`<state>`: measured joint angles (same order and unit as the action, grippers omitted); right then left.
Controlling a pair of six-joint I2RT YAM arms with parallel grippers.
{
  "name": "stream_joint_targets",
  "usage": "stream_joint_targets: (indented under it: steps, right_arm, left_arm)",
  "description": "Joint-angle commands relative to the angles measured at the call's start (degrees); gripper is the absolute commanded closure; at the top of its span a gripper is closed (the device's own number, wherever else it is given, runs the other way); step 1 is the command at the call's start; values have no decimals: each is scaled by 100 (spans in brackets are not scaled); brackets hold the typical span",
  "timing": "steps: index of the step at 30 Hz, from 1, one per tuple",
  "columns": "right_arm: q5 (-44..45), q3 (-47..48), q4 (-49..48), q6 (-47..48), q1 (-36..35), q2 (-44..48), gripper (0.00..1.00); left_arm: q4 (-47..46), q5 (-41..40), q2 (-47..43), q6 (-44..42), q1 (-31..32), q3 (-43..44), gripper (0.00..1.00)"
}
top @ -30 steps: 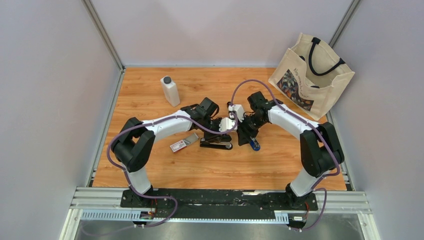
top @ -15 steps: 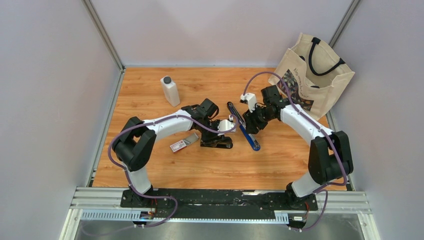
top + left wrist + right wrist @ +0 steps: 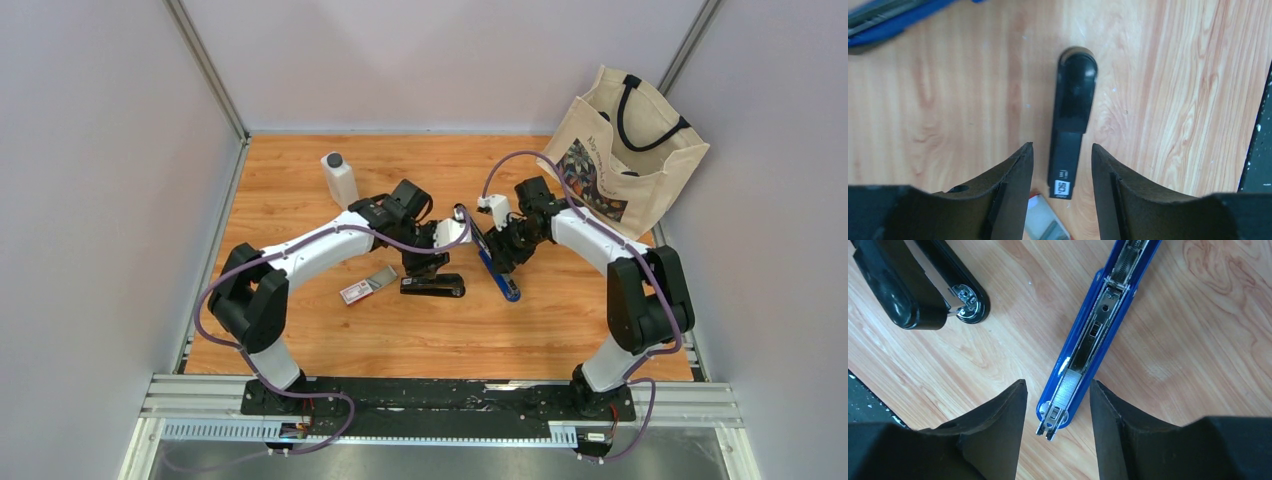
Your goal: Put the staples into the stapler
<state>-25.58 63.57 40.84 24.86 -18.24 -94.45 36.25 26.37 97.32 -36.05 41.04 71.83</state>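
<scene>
Blue stapler (image 3: pixel 1093 335) is lying opened flat on the wooden counter (image 3: pixel 1198 340), its metal channel facing up and its tip sitting between the right fingers (image 3: pixel 998 430), which are standing apart and gripping nothing. The left fingers (image 3: pixel 1013 185) are also standing apart, hovering over the black stapler (image 3: pixel 1073 115). The other staples (image 3: pixel 1045 225) are lying in their box, low between those fingers, just beside that stapler's near end.

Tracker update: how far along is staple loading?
Done: blue stapler lies opened, magazine exposed; staples box tray slid out. In hand: nothing; left pincer open over black stapler, right pincer open over the blue one. Left: close blue stapler.
</scene>
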Motion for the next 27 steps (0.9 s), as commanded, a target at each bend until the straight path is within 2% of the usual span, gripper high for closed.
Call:
stream_joint_targets:
  steps: [1,11,19,24,27]
  right_arm:
    - [360,-64,-85,-87,-22,59,48]
    - [756,-406,284,63,-109,190,50]
    - [1239,-740,214,255,-250,357,65]
    - [1512,-951,-31,765,-224,498,68]
    - [1609,-935,-207,1055,-145,402,74]
  left_arm:
    - [75,281,-328,344,-280,542,45]
    - [49,194,234,547,-843,1218,45]
    - [137,17,955,591,-887,2123,45]
    - [312,210,1499,477,-904,2695,44]
    - [374,298,1781,371,-904,2941,44]
